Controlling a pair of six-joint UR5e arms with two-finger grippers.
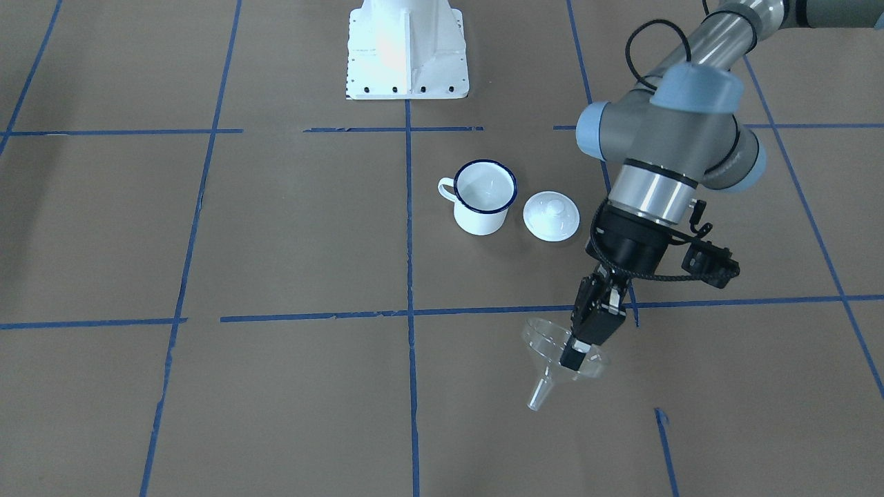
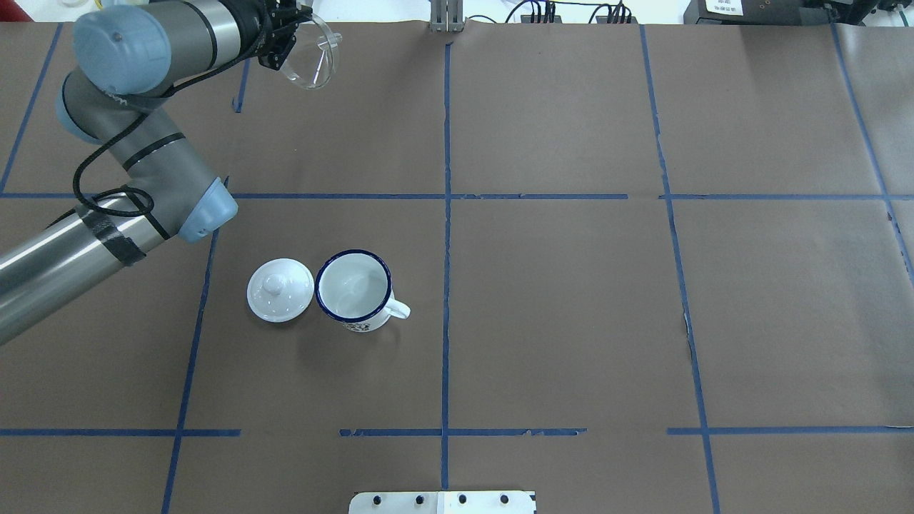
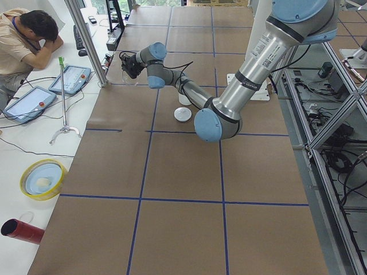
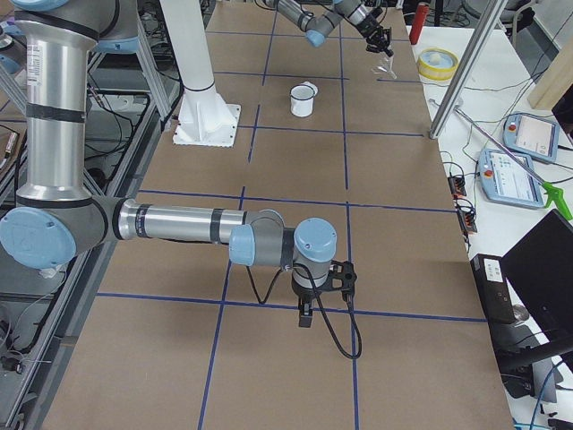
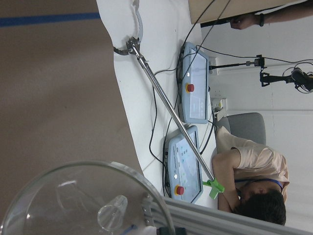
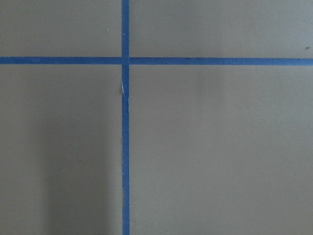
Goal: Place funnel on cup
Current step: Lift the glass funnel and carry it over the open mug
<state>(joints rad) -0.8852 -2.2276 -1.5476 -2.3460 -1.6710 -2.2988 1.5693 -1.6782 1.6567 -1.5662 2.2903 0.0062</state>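
The clear funnel [image 1: 549, 355] hangs tilted from my left gripper [image 1: 574, 353], which is shut on its rim, near the table's far edge. The funnel also shows in the overhead view [image 2: 312, 60] and fills the lower left of the left wrist view [image 5: 83, 200]. The white cup with a blue rim [image 1: 484, 197] stands upright and empty mid-table [image 2: 354, 288], handle toward the robot's right, well short of the funnel. My right gripper [image 4: 305, 315] hangs low over the brown table at the robot's right end. It shows only in the exterior right view, so I cannot tell if it is open or shut.
A round white knobbed lid [image 1: 551, 216] lies just beside the cup [image 2: 280, 289]. The white robot base [image 1: 407, 48] stands at the near edge. Past the far edge are a metal post [image 3: 86, 40], teach pendants [image 5: 193, 88] and a seated operator [image 3: 26, 40].
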